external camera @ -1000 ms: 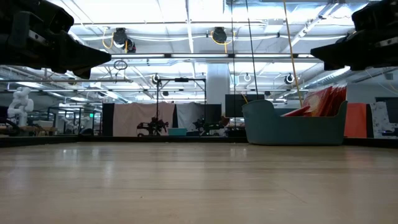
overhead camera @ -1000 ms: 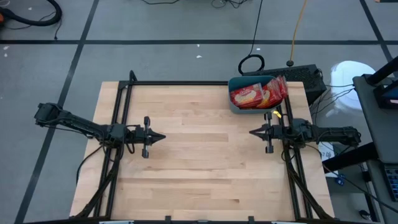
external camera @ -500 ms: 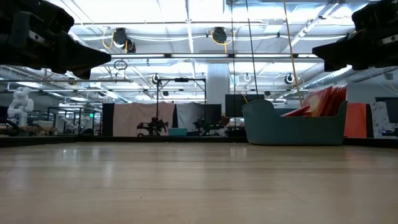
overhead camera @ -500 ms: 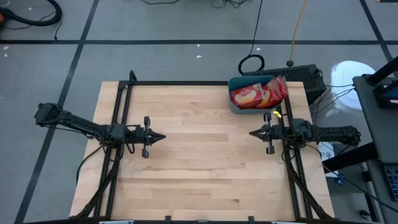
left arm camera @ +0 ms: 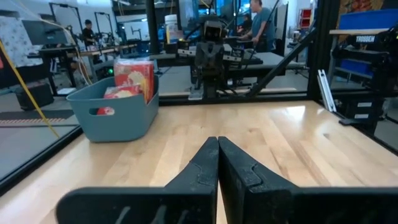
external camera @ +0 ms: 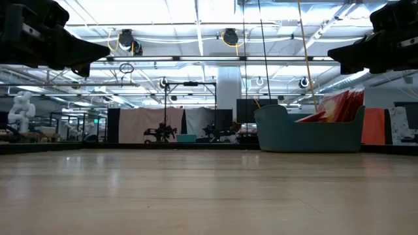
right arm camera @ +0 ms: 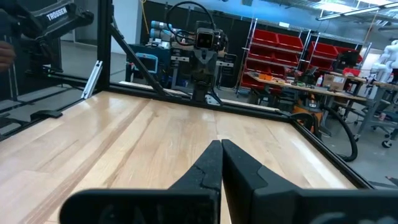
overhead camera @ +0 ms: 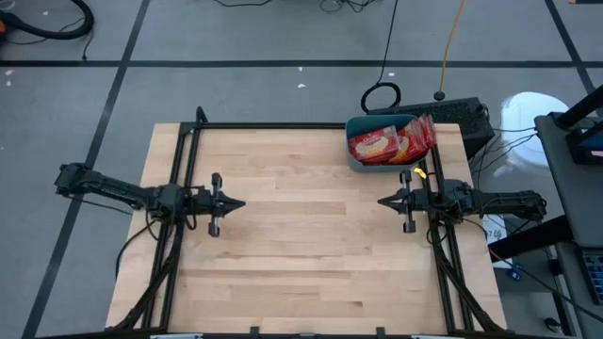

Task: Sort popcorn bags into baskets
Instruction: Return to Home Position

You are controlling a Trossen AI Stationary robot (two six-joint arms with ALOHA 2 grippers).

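Note:
Several red popcorn bags (overhead camera: 388,143) stand packed in a teal-blue basket (overhead camera: 355,162) at the table's far right; they also show in the left wrist view as popcorn bags (left arm camera: 134,78) in the basket (left arm camera: 118,115). My left gripper (overhead camera: 241,203) hovers level over the table's left side, shut and empty. My right gripper (overhead camera: 380,201) hovers level at the right side, near the basket's front, shut and empty.
A black frame rail (overhead camera: 273,125) runs along the table's far edge, with uprights at left and right. The wooden tabletop (overhead camera: 301,245) lies between the two arms. People stand in the room beyond the table (left arm camera: 258,22).
My left gripper has drawn back a little toward the table's left edge, staying shut and level. The right arm and the bags in the basket have kept still.

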